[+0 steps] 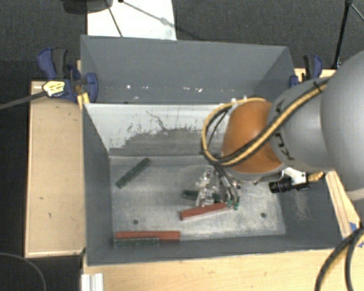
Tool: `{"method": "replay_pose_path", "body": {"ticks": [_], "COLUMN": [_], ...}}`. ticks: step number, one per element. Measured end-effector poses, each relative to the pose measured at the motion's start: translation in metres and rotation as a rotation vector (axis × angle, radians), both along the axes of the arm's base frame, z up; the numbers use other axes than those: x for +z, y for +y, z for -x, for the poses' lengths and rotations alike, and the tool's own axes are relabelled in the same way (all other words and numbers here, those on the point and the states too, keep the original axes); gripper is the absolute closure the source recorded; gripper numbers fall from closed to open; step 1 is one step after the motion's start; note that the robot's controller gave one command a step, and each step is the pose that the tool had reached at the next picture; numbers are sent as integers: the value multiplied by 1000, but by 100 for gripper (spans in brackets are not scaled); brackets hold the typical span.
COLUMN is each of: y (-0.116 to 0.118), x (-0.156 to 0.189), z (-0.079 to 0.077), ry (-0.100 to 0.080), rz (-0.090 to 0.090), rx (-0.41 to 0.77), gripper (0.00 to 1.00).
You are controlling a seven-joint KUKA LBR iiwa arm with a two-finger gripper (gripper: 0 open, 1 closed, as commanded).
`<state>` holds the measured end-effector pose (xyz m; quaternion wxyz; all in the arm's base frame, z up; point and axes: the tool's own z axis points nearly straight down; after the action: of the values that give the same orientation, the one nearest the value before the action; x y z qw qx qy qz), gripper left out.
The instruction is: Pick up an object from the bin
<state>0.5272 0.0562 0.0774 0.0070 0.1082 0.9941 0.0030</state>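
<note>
A reddish-brown flat bar (pixel 203 211) lies mid-floor in the bin (pixel 97 180), the pincer (pixel 218 193) just over its right end; open or closed, I cannot tell. A grey strip (pixel 133 171) lies further left, two bars (pixel 147 237) along the lower-left wall.

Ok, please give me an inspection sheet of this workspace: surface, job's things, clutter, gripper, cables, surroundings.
Surface: grey metal bin, floor scuffed.
Job's things: reddish-brown bar mid-floor, under the gripper.
Clutter: dark grey bar back left; red bar and dark strip together front left; small dark piece beside gripper.
Gripper: low over the reddish-brown bar's right end; contact unclear.
Cables: black and yellow cables looped round the orange wrist cover.
Surroundings: dark floor around bin.
</note>
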Motion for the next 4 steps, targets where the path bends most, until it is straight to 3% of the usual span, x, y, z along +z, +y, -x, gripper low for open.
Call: {"method": "replay_pose_path", "body": {"ticks": [2, 3, 4], "y": [-1, -1, -1], "x": [4, 14, 35], "z": [2, 4, 3], "ry": [9, 20, 17], "rz": [3, 5, 4], "rx": [1, 1, 2], "gripper": [100, 100, 100]}}
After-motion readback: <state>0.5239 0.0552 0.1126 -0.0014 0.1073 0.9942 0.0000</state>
